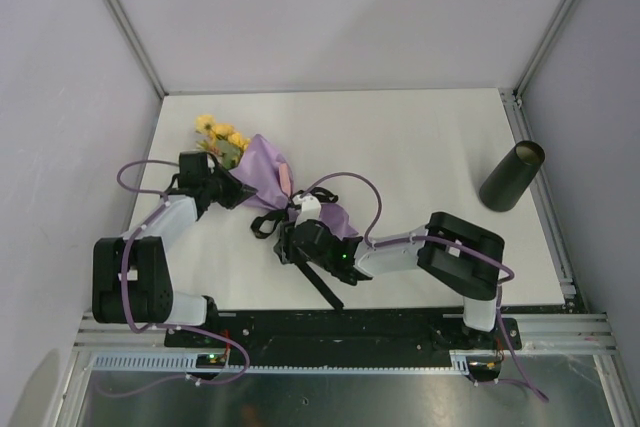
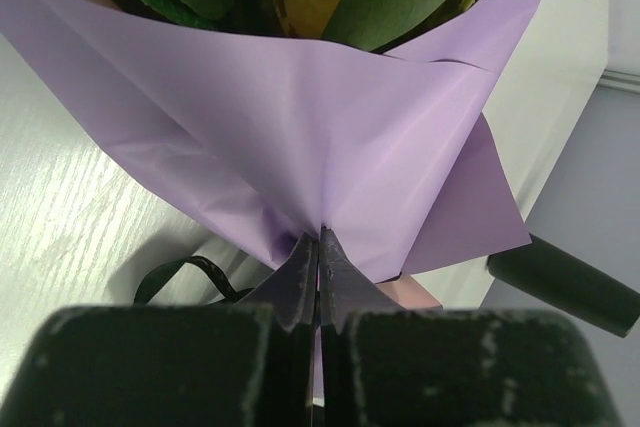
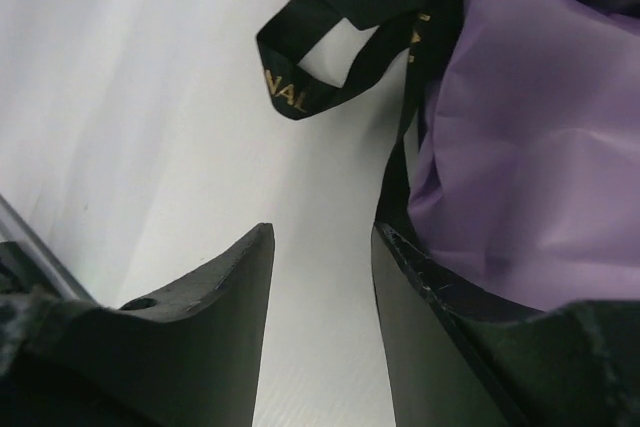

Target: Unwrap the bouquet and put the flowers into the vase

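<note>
White counter (image 1: pixel 400 137), pale walls; the bouquet (image 1: pixel 262 172) lies toward nine o'clock, blooms pointing eleven, black ribbon (image 3: pixel 330 37) tied; left pincer (image 2: pixel 318 247) pinches its lilac wrap (image 2: pixel 330 137), right pincer (image 3: pixel 322 247) spread beside the ribbon (nothing between); untying looks in hand, next needing a ribbon tail gripped; both arms stretched low; vase (image 1: pixel 512 177) at three o'clock.

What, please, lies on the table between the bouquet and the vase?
Mostly bare white table; only the right arm's purple cable loops beside the bouquet, short of the vase. The top view shows it.
</note>
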Robot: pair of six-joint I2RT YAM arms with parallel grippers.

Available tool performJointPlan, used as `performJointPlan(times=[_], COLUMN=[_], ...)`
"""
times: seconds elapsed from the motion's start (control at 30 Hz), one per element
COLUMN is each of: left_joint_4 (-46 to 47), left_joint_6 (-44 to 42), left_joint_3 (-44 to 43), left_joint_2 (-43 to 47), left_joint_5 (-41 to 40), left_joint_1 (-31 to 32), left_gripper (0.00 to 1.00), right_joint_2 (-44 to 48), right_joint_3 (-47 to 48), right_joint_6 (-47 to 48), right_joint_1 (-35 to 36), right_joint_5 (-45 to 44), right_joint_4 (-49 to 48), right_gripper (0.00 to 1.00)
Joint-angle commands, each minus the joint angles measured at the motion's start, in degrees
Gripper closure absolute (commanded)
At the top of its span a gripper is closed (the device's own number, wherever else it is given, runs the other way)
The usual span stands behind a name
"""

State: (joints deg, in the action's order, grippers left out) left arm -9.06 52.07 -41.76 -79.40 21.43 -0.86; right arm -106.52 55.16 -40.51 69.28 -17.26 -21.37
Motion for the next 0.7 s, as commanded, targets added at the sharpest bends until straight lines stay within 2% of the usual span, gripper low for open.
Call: performJointPlan(times=[0.0, 0.23, 0.67], left_joint_4=[1.4, 1.5, 1.8], left_joint_6=[1.6, 3.3, 4.4], left_joint_3=[0.8, 1.7, 2.6], left_joint_2=[2.9, 4.0, 5.0], left_joint_5=[2.4, 1.5, -0.7], left_joint_1=[0.3, 0.3, 0.3], left_gripper=[1.0, 1.0, 1.0], right_joint_2=[-2.0, -3.6, -5.1], right_joint_3=[2.7, 4.0, 4.3], right_joint_6=[-1.0, -1.1, 0.1], right_joint_1=[0.1, 0.5, 1.0], right_joint_5=[-5.0, -11.9, -15.1], right_joint_4=[0.0, 5.0, 6.3], right_gripper=[0.51, 0.52, 0.68])
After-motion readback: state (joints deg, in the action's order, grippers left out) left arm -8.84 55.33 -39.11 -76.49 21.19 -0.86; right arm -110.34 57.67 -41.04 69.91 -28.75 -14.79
